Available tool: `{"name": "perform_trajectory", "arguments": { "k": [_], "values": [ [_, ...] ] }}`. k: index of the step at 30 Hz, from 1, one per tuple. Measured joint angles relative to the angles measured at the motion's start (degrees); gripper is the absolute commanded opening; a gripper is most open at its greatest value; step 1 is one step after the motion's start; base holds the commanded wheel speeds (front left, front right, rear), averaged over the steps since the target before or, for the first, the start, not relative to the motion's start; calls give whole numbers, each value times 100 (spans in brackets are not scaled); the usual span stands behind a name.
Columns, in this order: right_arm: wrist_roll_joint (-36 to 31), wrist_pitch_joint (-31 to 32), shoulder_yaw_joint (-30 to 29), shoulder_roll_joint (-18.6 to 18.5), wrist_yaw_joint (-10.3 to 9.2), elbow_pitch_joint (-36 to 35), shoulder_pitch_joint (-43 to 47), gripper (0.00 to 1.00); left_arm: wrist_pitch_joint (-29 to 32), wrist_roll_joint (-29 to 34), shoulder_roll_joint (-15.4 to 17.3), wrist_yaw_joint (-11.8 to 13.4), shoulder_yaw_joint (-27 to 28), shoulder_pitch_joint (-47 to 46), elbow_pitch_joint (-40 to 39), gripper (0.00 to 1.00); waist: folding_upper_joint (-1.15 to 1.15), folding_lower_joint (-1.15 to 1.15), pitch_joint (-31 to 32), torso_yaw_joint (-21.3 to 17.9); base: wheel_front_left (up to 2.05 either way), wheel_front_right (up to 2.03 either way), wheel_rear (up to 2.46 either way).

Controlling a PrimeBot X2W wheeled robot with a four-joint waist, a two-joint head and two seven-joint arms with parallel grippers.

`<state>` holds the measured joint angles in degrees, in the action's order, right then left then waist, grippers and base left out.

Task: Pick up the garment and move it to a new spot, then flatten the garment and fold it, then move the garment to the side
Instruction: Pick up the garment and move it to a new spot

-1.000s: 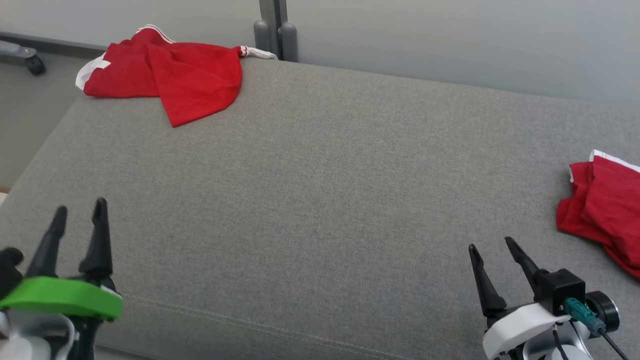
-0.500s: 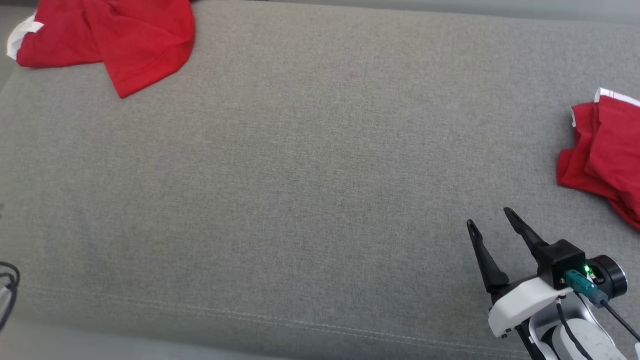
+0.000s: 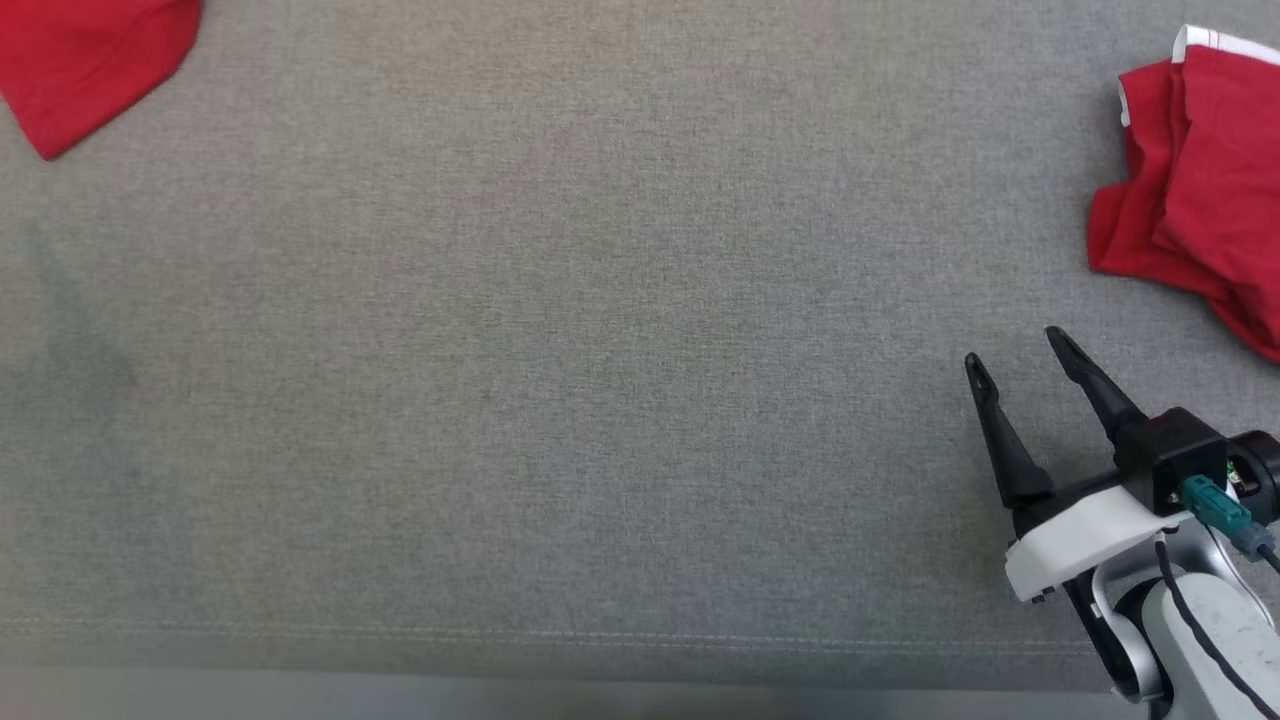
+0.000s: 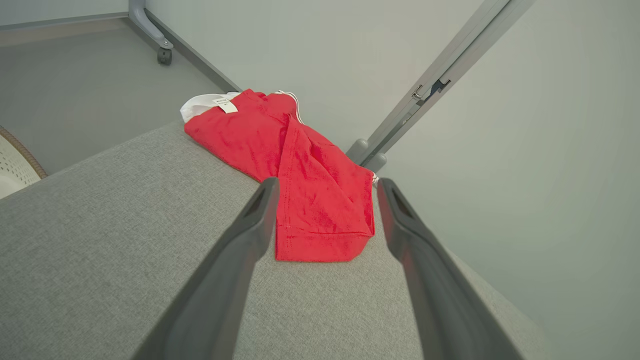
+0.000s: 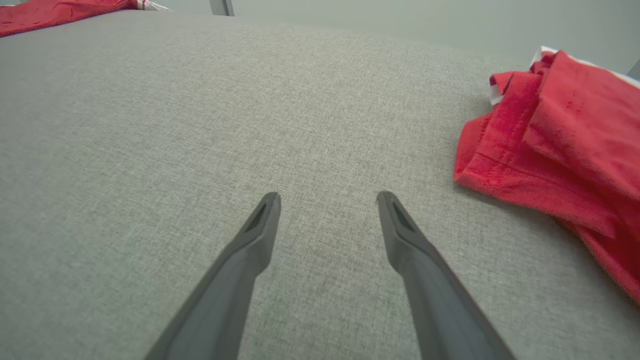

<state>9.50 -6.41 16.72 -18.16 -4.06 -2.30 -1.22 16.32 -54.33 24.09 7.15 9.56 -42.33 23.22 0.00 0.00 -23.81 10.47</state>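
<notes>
Garment [image 4: 310, 200], red with white trim, lies crumpled at the far left corner of the grey cushion [image 3: 600, 350]. In the left wrist view it sits beyond and between the tips of the left gripper [image 4: 327, 183], whose fingers stand wide apart and hold nothing. A second garment [image 3: 1210, 180], also red, lies folded at the cushion's right edge. The right gripper [image 3: 1016, 348], likewise spread wide and empty, is over bare fabric near the second garment, apart from it.
</notes>
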Motion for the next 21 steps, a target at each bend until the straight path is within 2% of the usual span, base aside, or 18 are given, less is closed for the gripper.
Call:
{"name": "perform_trajectory", "arguments": {
  "k": [1, 5, 12, 21],
  "values": [
    [0, 43, -52, -25, -2, -80, -54, 100, -7, 202, 64, 0, 2, -181, 135, 100, 0, 0, -169, -69, 0, 0, 0],
    [-4, 46, -181, -101, -7, -233, -139, 100, 66, 277, 51, 0, 134, -556, 645, 100, 0, 0, -509, -183, 0, 0, 0],
    [-77, 3, -260, -162, -7, -437, -431, 100, 51, 377, -175, 0, 94, -1138, 1183, 100, 0, 0, -1073, -317, 0, 0, 0],
    [-92, -104, -240, -158, -1, -641, -538, 100, 34, 973, -196, 0, 45, -1441, 2083, 100, 0, 0, -1391, -452, 0, 0, 0]
  ]
}}
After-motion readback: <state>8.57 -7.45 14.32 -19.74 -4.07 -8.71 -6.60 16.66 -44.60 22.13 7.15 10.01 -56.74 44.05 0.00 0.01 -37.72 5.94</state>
